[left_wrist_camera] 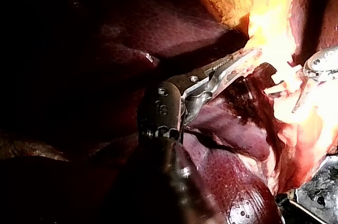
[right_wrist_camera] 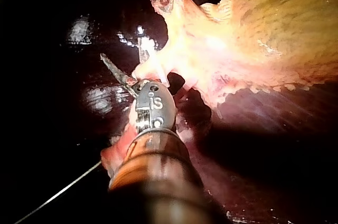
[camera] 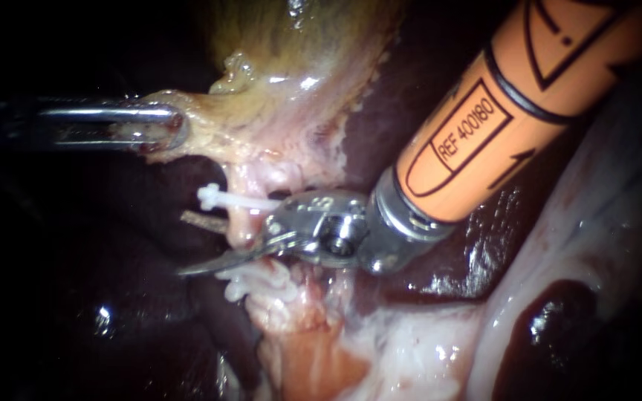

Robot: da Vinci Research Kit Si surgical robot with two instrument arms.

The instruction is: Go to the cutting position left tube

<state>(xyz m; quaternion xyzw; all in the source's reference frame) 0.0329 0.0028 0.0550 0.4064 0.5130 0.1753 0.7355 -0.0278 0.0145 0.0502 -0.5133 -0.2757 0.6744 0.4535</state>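
Observation:
My left instrument (camera: pixel 166 126) comes in from the left, its jaws shut on a yellowish flap of the gallbladder (camera: pixel 276 96) and holding it taut. My right instrument (camera: pixel 185 246), on an orange shaft, ends in two thin blades that stand open. A pale pink tube (camera: pixel 241 223) runs down between those blades. A white clip (camera: pixel 224 199) sits on the tube above the blades, and more white clips (camera: pixel 250 281) sit below them. In the right wrist view the blades (right_wrist_camera: pixel 122 61) straddle the tissue stalk below the gallbladder (right_wrist_camera: pixel 264 28). The left wrist view shows my left instrument (left_wrist_camera: pixel 248 55) clamped on bright tissue.
Dark red liver (camera: pixel 113 312) lies around and under the tube. Pale fatty tissue (camera: pixel 410 341) spreads at the lower right. My right instrument's thick orange shaft (camera: pixel 499 111) fills the upper right. A thin wire (right_wrist_camera: pixel 58 195) runs beside the shaft in the right wrist view.

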